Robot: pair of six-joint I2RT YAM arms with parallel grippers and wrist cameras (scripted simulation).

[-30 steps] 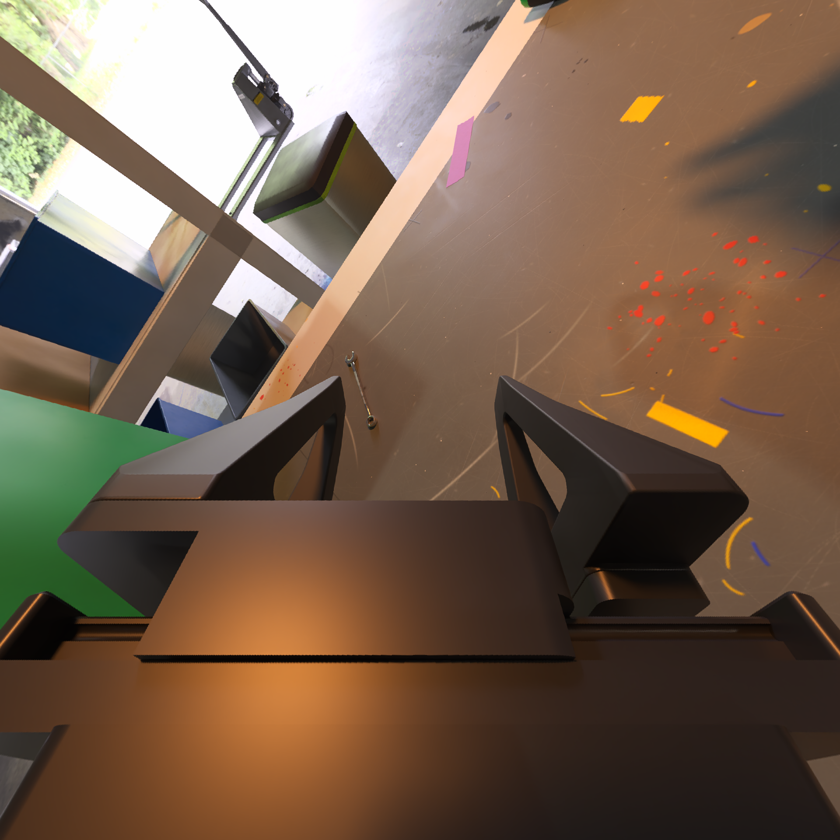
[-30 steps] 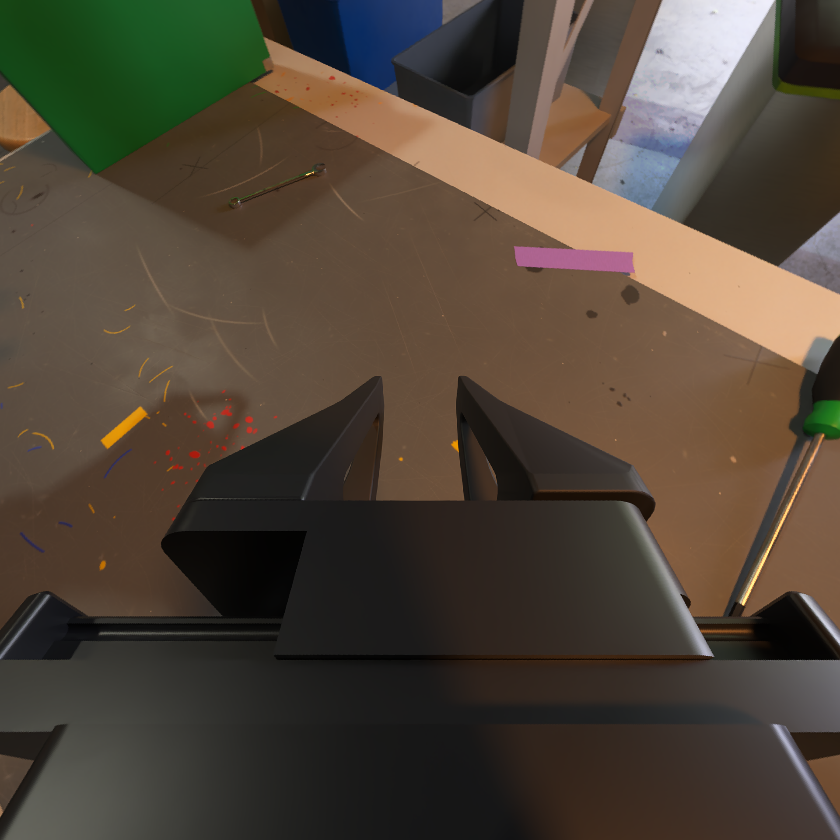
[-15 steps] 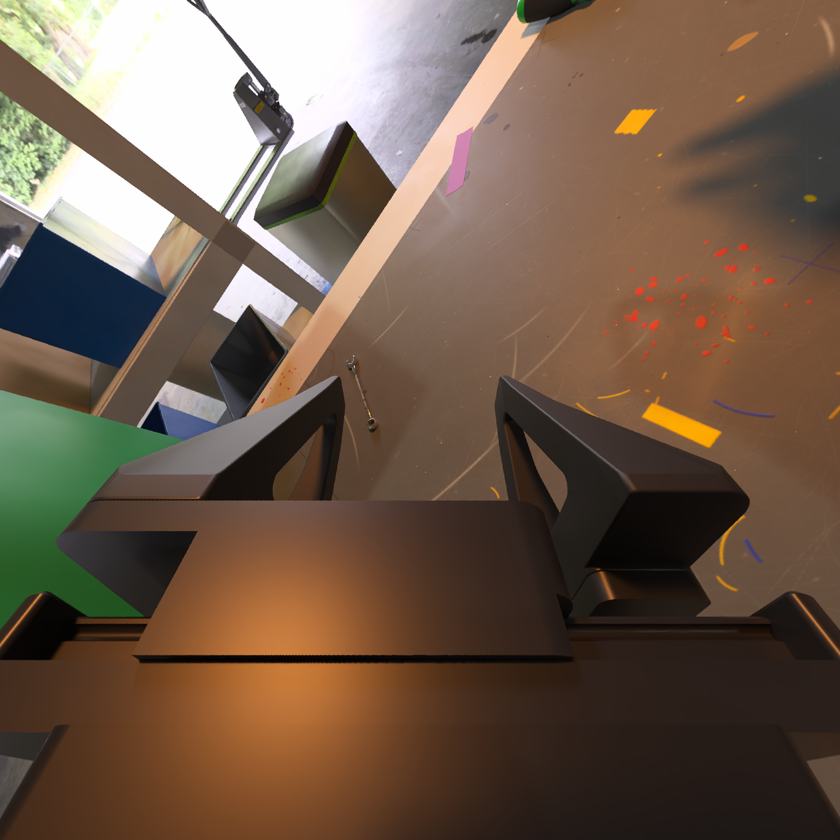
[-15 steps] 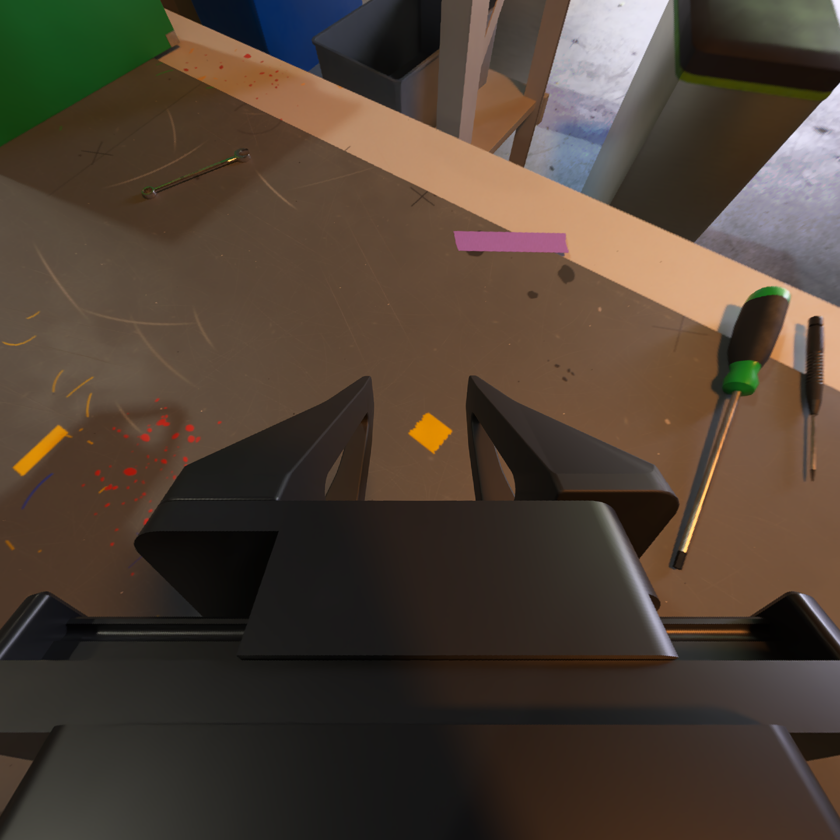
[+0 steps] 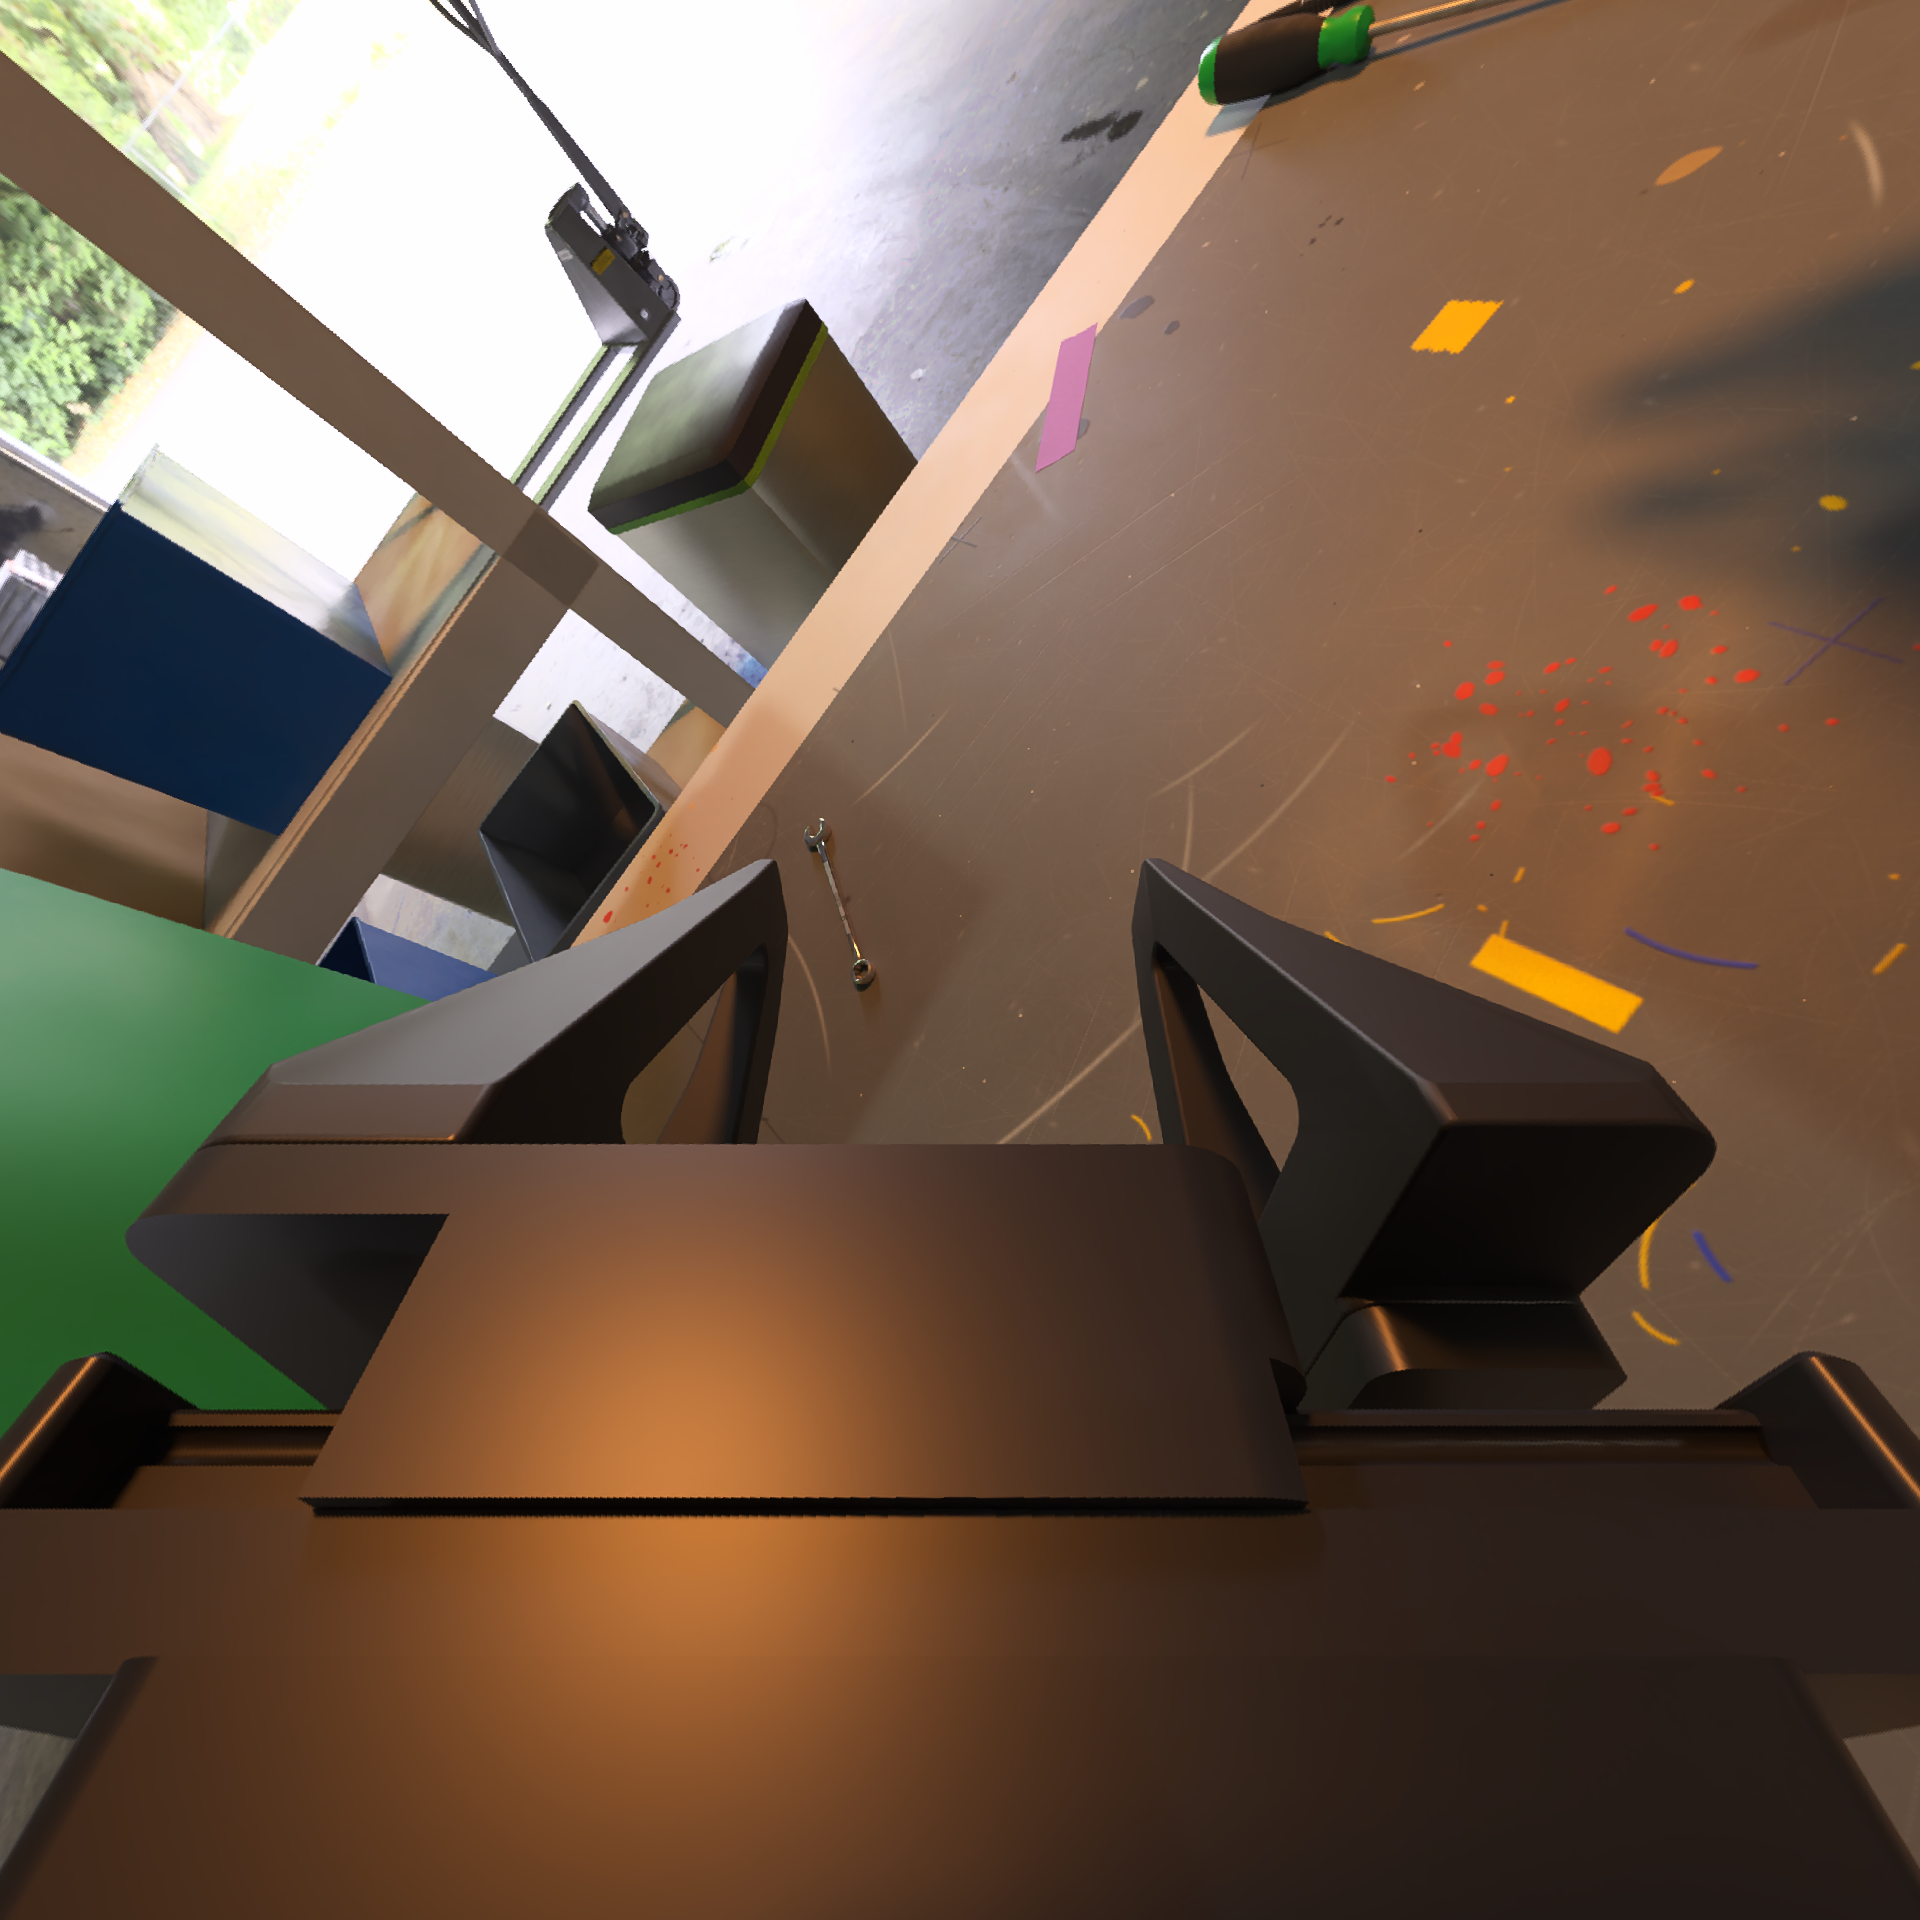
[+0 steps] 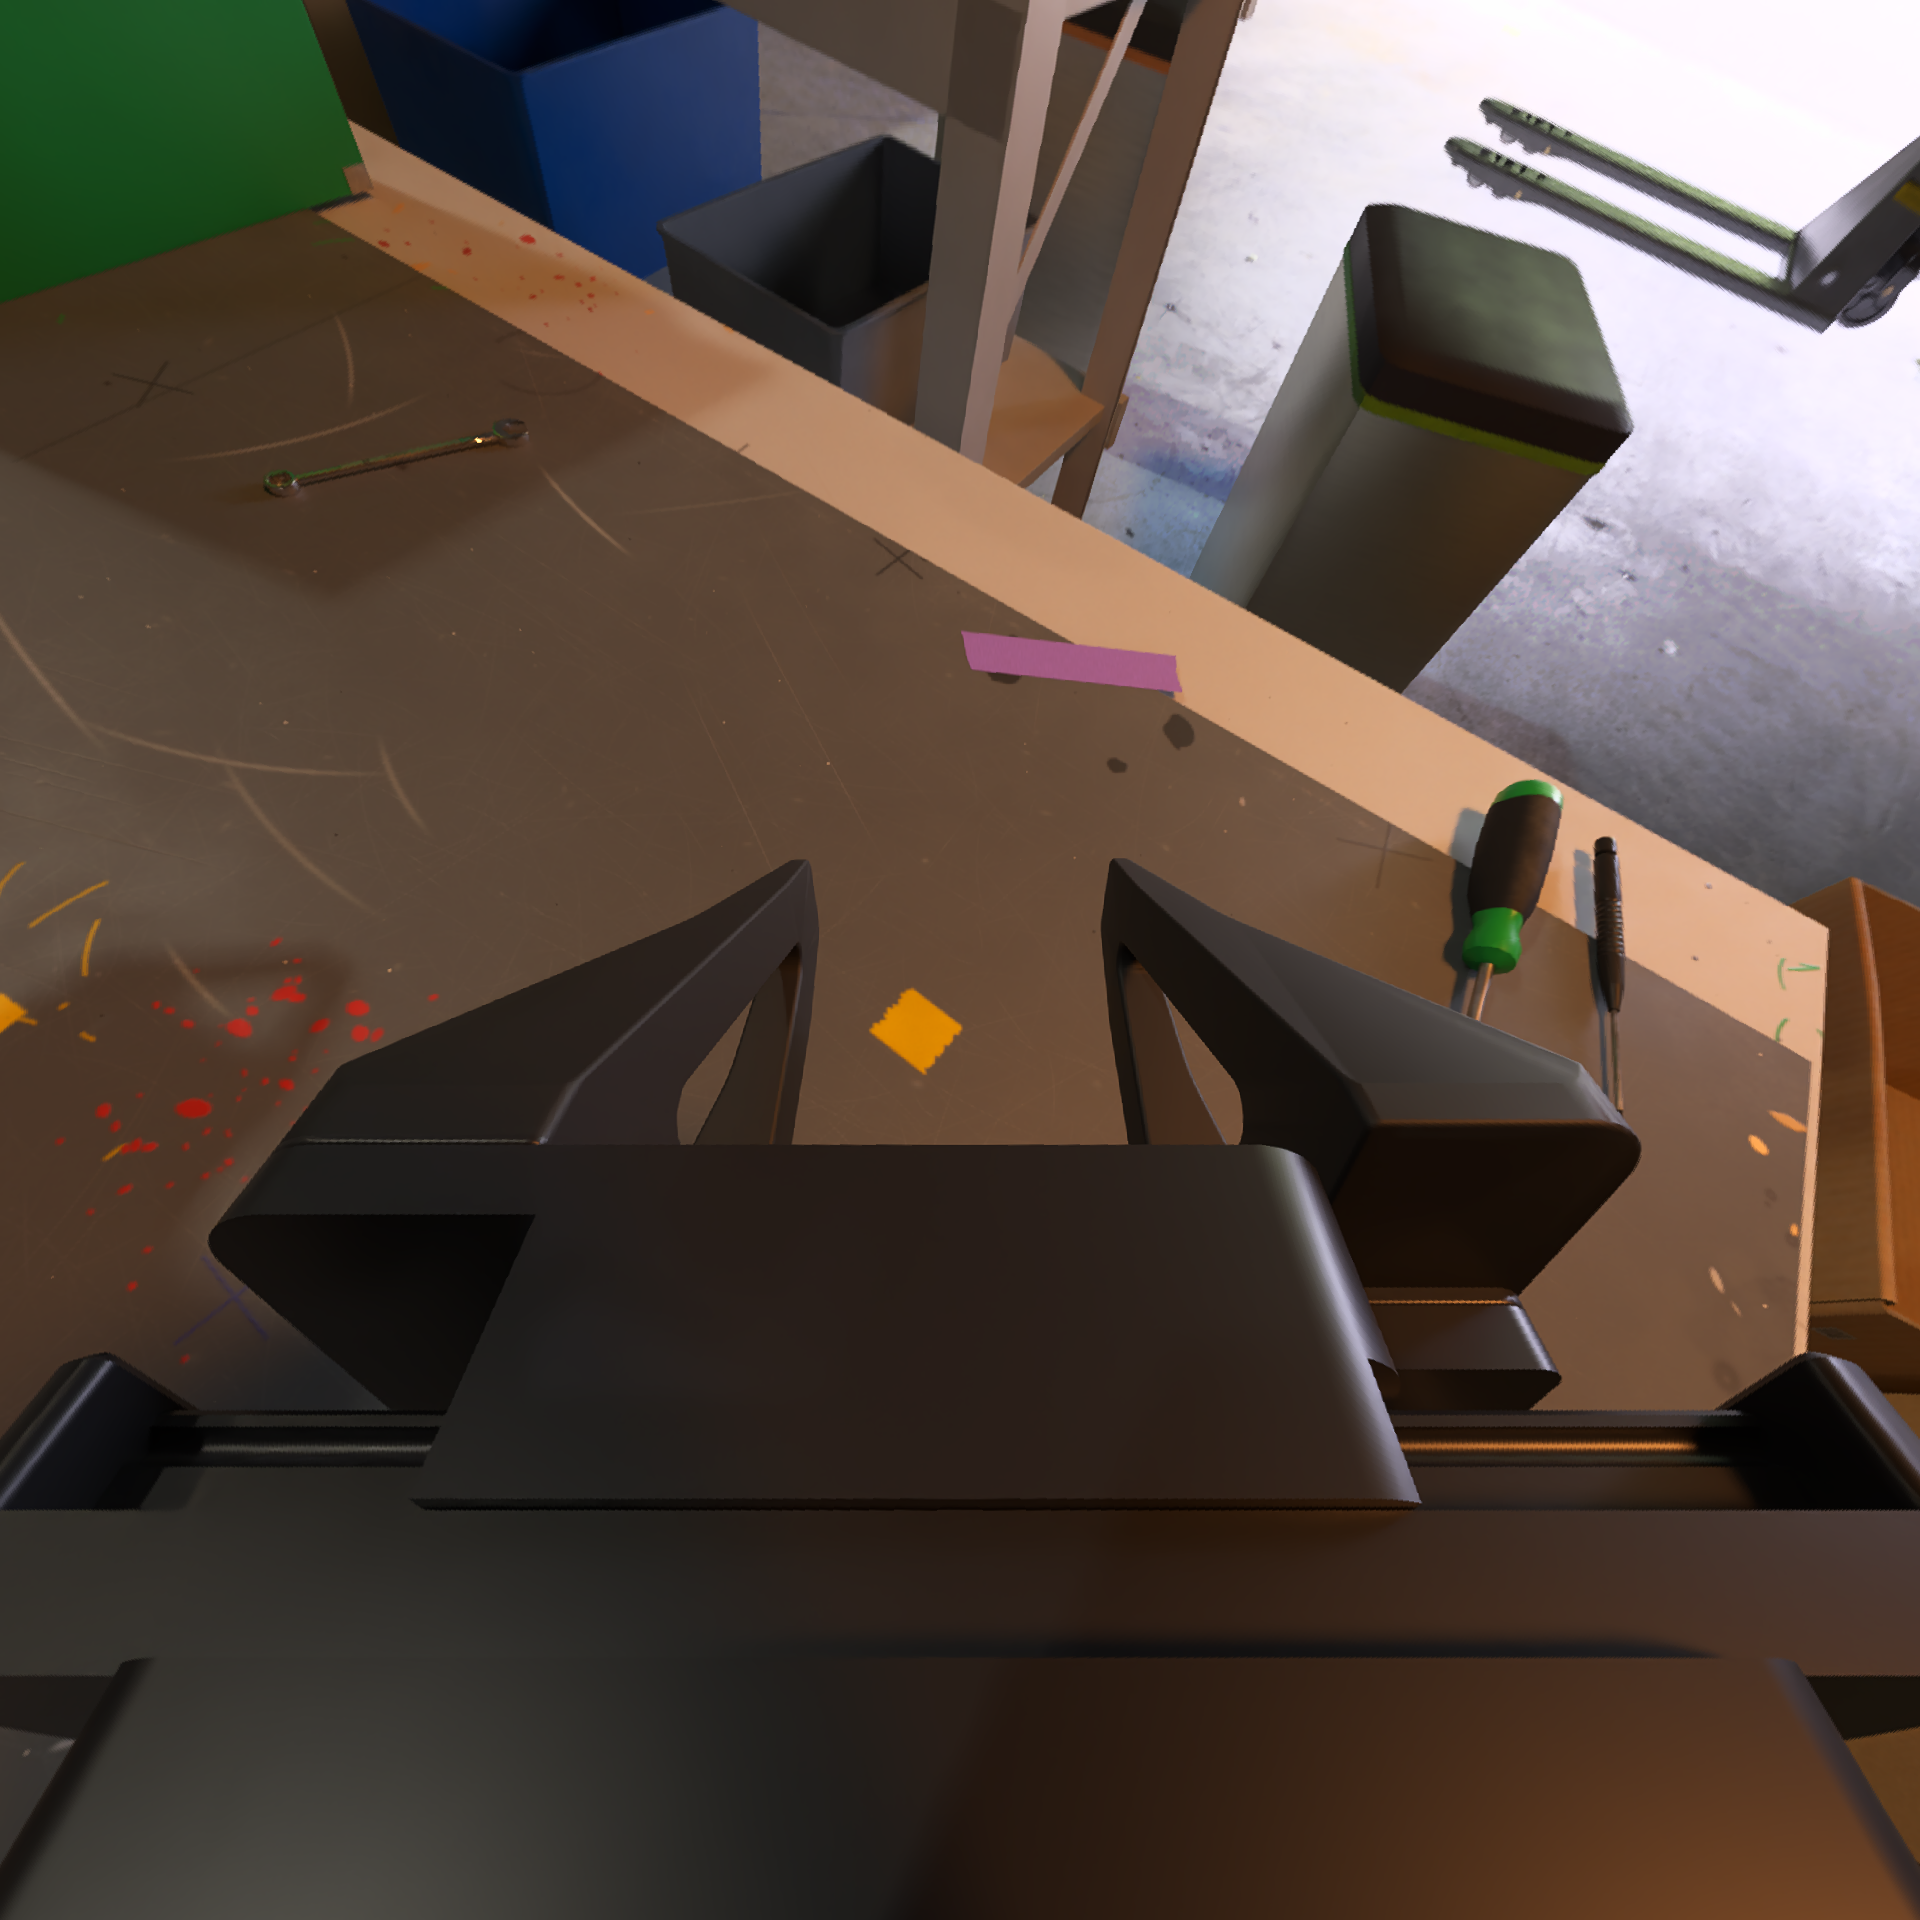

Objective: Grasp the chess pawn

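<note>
No chess pawn shows in either view. My left gripper [image 5: 956, 883] is open and empty above the brown workbench top, with a small wrench [image 5: 844, 904] lying between its fingers farther off. My right gripper [image 6: 958, 883] is open and empty above the bench, with an orange tape patch [image 6: 914, 1029] on the surface between its fingers.
A green-handled screwdriver [image 6: 1507, 894] and a thin black screwdriver [image 6: 1608, 925] lie near the bench's far edge [image 6: 1226, 665], beside a pink tape strip [image 6: 1070, 661]. The small wrench [image 6: 395, 457] lies far left, a green panel [image 6: 156, 125] beyond. A wooden box [image 6: 1870, 1122] is right. Bins stand past the edge.
My right gripper's jaws have opened wider, and its view has swung right and pulled back, bringing both screwdrivers and the wooden box into sight. The left view has shifted slightly; its gripper stays open.
</note>
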